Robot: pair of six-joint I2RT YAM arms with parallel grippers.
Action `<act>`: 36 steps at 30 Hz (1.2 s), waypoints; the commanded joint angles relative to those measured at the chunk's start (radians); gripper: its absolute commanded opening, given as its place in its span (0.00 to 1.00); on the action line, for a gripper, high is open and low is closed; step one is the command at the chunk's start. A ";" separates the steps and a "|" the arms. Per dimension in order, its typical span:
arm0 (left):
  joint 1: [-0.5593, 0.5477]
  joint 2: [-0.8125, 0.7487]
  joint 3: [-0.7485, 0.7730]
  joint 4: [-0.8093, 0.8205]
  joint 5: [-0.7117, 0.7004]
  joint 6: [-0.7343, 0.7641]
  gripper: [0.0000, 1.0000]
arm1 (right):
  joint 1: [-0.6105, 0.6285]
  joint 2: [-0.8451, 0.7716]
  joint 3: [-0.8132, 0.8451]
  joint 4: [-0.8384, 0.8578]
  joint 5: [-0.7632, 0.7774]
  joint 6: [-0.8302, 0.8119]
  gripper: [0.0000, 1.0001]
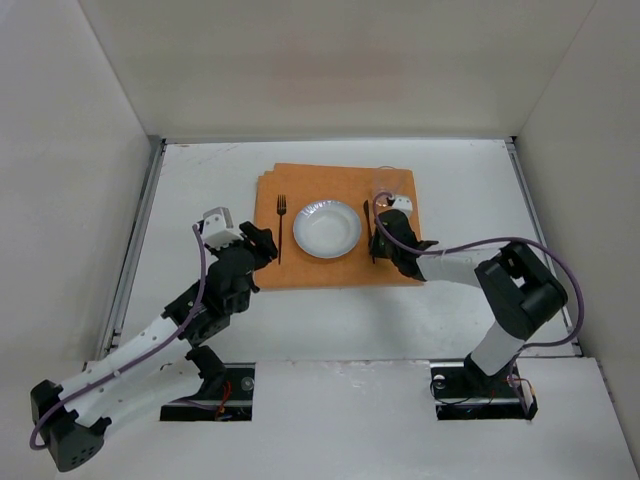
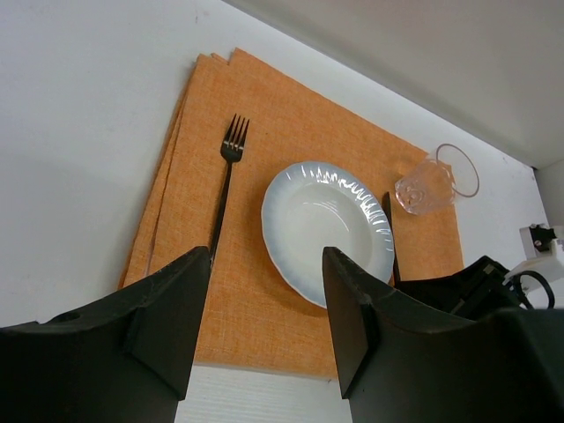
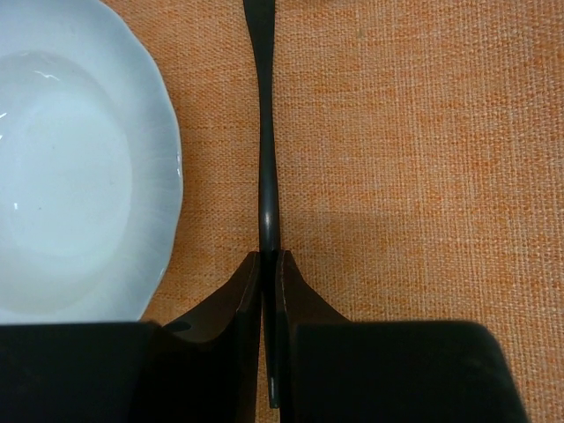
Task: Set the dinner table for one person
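Observation:
An orange placemat (image 1: pixel 310 275) (image 2: pixel 291 132) (image 3: pixel 414 176) lies on the white dinner table (image 1: pixel 200 190) (image 2: pixel 79 132). On the mat are a dark fork (image 1: pixel 281 225) (image 2: pixel 227 185) at the left, a pale blue-white plate (image 1: pixel 327 228) (image 2: pixel 326 229) (image 3: pixel 70 167) in the middle and a clear glass (image 1: pixel 385 185) (image 2: pixel 436 179) at the far right corner. Just right of the plate lies a dark knife (image 1: pixel 368 215) (image 3: pixel 264 159). My right gripper (image 1: pixel 380 246) (image 3: pixel 269 256) is shut on its handle, low over the mat. My left gripper (image 1: pixel 265 245) (image 2: pixel 264 256) hangs open and empty above the mat's near left part.
White wall panels enclose the table on three sides. Thin metal rails (image 1: pixel 140 230) run along its side edges. The right arm's elbow (image 1: pixel 520 290) and its looping cable (image 1: pixel 560 270) sit over the right part of the table.

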 commanded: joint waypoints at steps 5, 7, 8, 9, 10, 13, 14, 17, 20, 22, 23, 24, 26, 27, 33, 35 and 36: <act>0.027 -0.017 -0.039 0.032 0.015 -0.015 0.51 | -0.004 0.031 0.065 0.075 0.057 0.025 0.06; 0.036 -0.017 -0.051 0.035 0.015 -0.017 0.51 | -0.002 0.034 0.065 0.075 0.073 0.027 0.08; 0.042 -0.013 -0.053 0.028 0.015 -0.020 0.51 | -0.002 0.037 0.065 0.075 0.080 0.027 0.10; 0.046 -0.010 -0.053 0.025 0.018 -0.020 0.51 | -0.002 0.040 0.067 0.075 0.086 0.028 0.11; 0.046 -0.010 -0.056 0.023 0.022 -0.020 0.51 | -0.002 0.043 0.068 0.075 0.090 0.028 0.13; 0.053 -0.017 -0.076 0.031 0.024 -0.026 0.51 | -0.002 0.048 0.075 0.075 0.100 0.019 0.21; 0.059 -0.014 -0.074 0.023 0.024 -0.028 0.51 | -0.002 0.048 0.076 0.075 0.096 0.016 0.25; 0.062 -0.024 -0.079 0.008 0.027 -0.028 0.51 | 0.000 0.007 0.069 0.071 0.065 0.013 0.39; 0.069 -0.034 -0.097 0.002 0.022 -0.035 0.51 | 0.016 -0.081 0.049 0.048 0.045 -0.001 0.47; 0.077 -0.033 -0.090 -0.030 0.027 -0.035 0.51 | 0.029 -0.157 0.041 0.003 0.031 -0.004 0.52; 0.077 -0.033 -0.087 -0.046 0.027 -0.037 0.51 | 0.036 -0.200 0.039 -0.020 0.025 -0.009 0.54; 0.077 -0.033 -0.088 -0.058 0.021 -0.038 0.51 | 0.044 -0.243 0.038 -0.040 0.022 -0.019 0.56; 0.082 -0.034 -0.102 -0.067 0.022 -0.046 0.51 | 0.052 -0.331 0.030 -0.064 0.022 -0.044 0.58; 0.086 -0.031 -0.107 -0.067 0.028 -0.049 0.52 | 0.052 -0.374 0.023 -0.069 0.024 -0.047 0.58; 0.099 -0.014 -0.114 -0.135 0.051 -0.074 0.53 | -0.130 -0.587 -0.106 -0.003 0.014 0.031 0.27; 0.114 -0.019 -0.119 -0.158 0.053 -0.077 0.53 | -0.219 -0.635 -0.163 0.020 -0.007 0.103 0.15; 0.122 -0.022 -0.123 -0.173 0.056 -0.081 0.53 | -0.264 -0.655 -0.197 0.038 -0.019 0.134 0.12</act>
